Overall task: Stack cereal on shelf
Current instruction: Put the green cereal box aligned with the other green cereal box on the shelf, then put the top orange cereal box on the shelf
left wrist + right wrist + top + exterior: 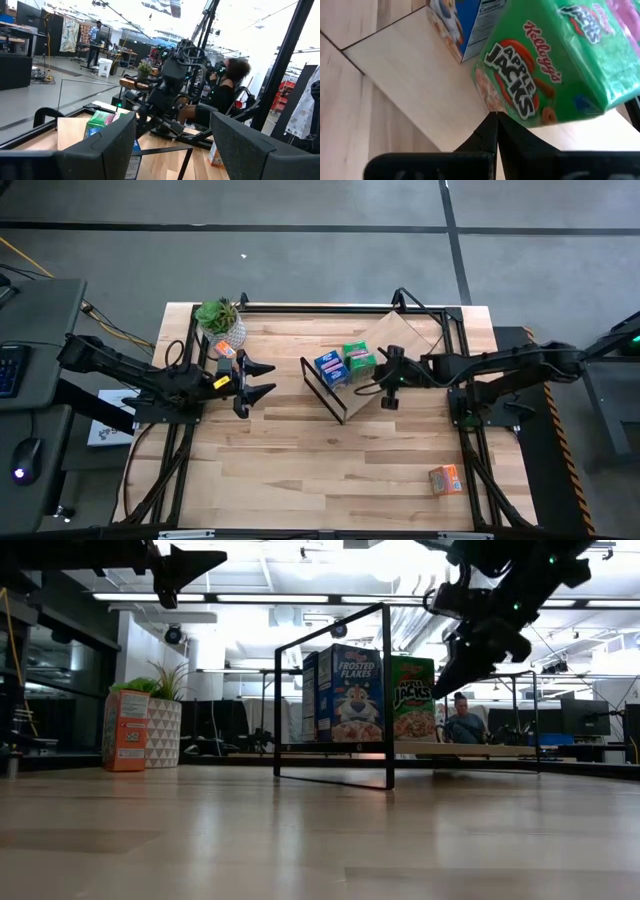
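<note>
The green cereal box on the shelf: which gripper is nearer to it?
Right. The right gripper hangs shut just beside the green cereal box; the left gripper waits open near the plant.

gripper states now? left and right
Left gripper: open, empty, above the table near the plant.
Right gripper: shut, empty, beside the green cereal box.

From my low view, the left hand (185,565) is cut off by the top edge, so I only get part of it. The green cereal box (555,65) runs off my right wrist picture, and the blue cereal box (462,22) is cropped there too. On the left wrist view, a finger (97,150) hides most of the shelf (70,131). I can't read the orange box (446,478) near the right counter (300,470) corner.
</note>
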Controlling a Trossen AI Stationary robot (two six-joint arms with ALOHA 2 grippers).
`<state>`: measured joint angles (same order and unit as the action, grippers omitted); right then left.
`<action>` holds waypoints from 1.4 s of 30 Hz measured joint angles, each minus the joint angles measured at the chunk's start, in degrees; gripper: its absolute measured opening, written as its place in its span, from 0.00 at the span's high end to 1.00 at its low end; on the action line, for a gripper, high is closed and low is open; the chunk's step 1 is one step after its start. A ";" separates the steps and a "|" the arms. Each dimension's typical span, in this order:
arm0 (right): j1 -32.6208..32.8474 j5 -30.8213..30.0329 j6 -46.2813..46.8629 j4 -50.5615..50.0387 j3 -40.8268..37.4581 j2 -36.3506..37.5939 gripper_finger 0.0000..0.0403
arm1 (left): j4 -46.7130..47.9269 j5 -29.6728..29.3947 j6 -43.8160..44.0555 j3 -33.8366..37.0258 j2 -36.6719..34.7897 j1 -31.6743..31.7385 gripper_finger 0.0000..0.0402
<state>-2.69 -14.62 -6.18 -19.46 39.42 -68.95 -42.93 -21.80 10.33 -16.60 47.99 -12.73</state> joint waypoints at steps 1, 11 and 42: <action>-0.39 0.11 -0.19 0.44 -0.28 0.00 1.00 | 0.04 0.00 0.00 0.00 0.00 0.00 0.38; -2.98 0.11 -1.81 1.17 -0.35 0.00 1.00 | 0.06 -0.10 -0.02 0.00 0.00 0.00 0.38; 12.82 5.61 9.79 -10.78 7.41 8.43 1.00 | 4.04 -0.06 0.32 0.00 0.00 0.00 0.38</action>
<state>10.13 -9.02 3.62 -30.24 46.83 -60.52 -38.89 -21.86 10.65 -16.60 47.99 -12.73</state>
